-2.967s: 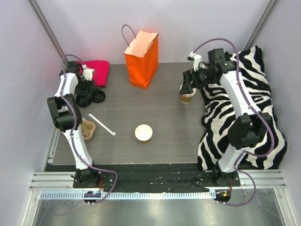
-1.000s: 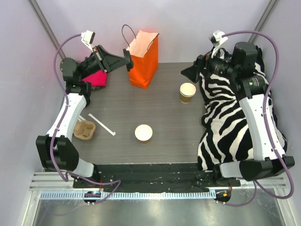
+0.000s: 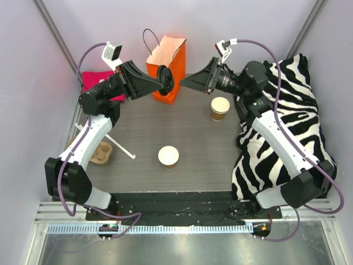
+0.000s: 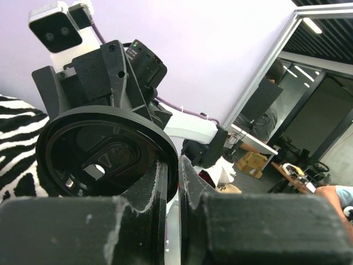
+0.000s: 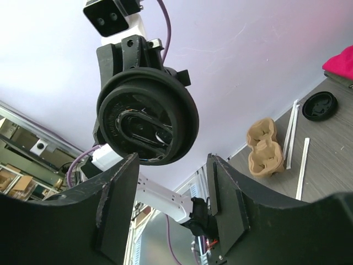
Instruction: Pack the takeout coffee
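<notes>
My left gripper (image 3: 164, 80) is raised in front of the orange bag (image 3: 168, 61) and is shut on the rim of a round black lid (image 3: 166, 78). The lid is left of centre in the left wrist view (image 4: 105, 152), pinched edge-on between my left gripper's (image 4: 177, 165) fingers. My right gripper (image 3: 185, 83) is open and empty, pointing left at the lid from a short gap. In the right wrist view the lid (image 5: 146, 124) hangs just above my right gripper's (image 5: 171, 165) spread fingers. A lidless kraft cup (image 3: 220, 108) stands below the right gripper. A second lidless cup (image 3: 168, 156) stands mid-table.
A moulded cup tray (image 3: 100, 152) and a white stick (image 3: 119, 146) lie at the left. A pink cloth (image 3: 94, 79) is at the back left, a zebra cloth (image 3: 287, 127) on the right. A second black lid (image 5: 320, 106) lies on the table.
Both grippers have swung inward and now face each other in front of the bag. The left one carries the black lid it picked up; the right one left the cup.
</notes>
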